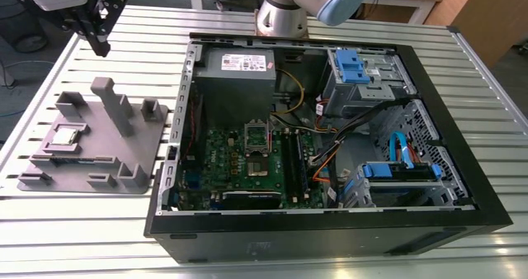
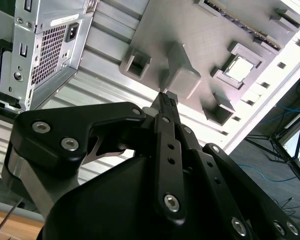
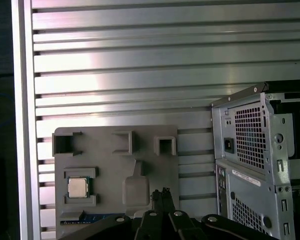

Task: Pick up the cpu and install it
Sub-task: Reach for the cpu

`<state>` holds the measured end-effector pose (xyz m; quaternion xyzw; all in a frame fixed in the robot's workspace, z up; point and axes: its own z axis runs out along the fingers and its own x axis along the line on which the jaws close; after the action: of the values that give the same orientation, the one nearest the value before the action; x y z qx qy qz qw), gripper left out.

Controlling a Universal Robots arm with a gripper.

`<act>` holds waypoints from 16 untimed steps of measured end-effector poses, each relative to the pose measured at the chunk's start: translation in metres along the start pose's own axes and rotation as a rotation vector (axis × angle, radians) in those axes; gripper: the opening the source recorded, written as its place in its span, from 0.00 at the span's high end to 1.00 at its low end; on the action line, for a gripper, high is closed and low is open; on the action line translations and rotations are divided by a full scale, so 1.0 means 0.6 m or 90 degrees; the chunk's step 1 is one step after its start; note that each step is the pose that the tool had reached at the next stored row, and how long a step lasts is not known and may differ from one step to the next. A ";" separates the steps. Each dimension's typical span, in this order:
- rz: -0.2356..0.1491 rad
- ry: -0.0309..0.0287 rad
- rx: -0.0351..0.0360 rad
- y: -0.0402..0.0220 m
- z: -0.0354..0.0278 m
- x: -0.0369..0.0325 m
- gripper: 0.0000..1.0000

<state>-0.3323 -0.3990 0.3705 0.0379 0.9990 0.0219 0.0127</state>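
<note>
Grey plastic tray [image 1: 147,133] lies on the slatted metal table [image 1: 83,229] at the exterior view's left. The cpu [image 1: 66,137] rests flat in a square pocket of that tray, silvery top up, with upright posts standing near it. My pincer [image 1: 101,44] hangs high over this side of the table, well apart from the cpu and touching nothing. In the second wrist view my fingers [image 2: 165,107] are pressed together, clenched on empty air, and the tray shows beyond their tips. Next along comes the open case [image 1: 462,186], lying on its side just beside the tray. A green motherboard [image 1: 235,167] sits in its floor, with the socket [image 1: 258,144] near the board's middle. Blue clips [image 1: 350,62] sit on the drive bays at the exterior view's right
</note>
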 end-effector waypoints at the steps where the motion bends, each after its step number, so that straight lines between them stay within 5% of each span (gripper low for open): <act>1: 0.000 0.0000 0.0000 0.000 0.001 0.001 0.89; 16: 0.000 0.0000 0.0000 -0.001 0.004 0.014 0.89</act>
<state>-0.3407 -0.3989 0.3676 0.0379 0.9990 0.0219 0.0127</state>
